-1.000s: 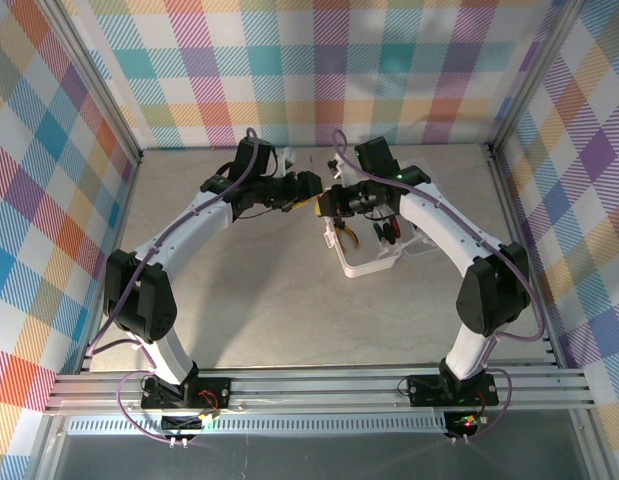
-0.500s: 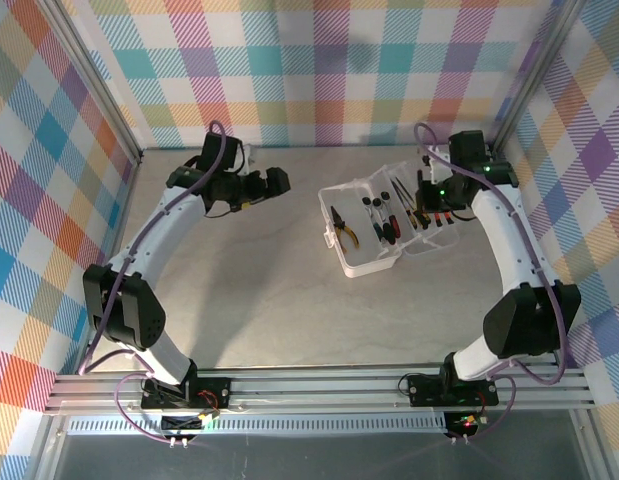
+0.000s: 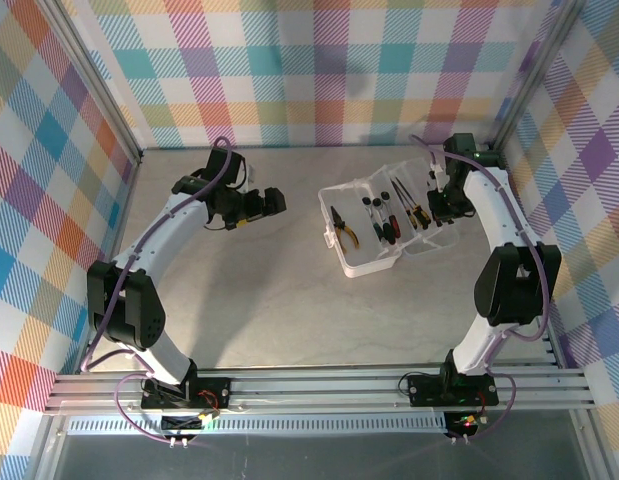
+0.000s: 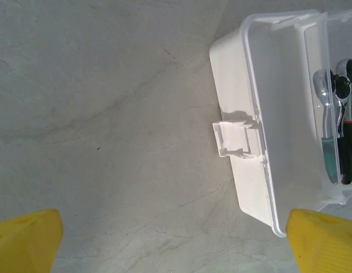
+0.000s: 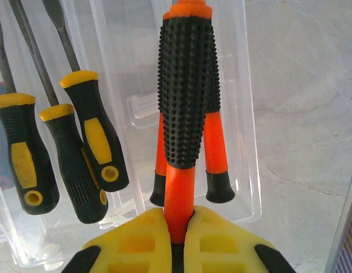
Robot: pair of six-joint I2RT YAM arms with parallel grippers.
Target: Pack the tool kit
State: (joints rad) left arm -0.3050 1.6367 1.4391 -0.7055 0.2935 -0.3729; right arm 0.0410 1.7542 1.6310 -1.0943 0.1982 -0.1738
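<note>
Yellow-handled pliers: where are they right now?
In the top external view, the yellow-handled pliers lie inside the open case, at its left end, just left of the red-and-black tools.

From my remote station: the case (image 4: pixel 249 148) is smooth, milky see-through plastic on a matt, stone-veined counter (image 4: pixel 107 114). The orange handle (image 5: pixel 186 102) wears a black studded rubbery sleeve; the screwdrivers (image 5: pixel 70 159) pair glossy plastic handles with bare metal shafts. My right claw (image 5: pixel 177 220) is matt yellow plastic.

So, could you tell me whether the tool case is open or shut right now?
Open: the case lies spread flat, with the yellow-handled pliers and screwdrivers inside exposed from above.
</note>
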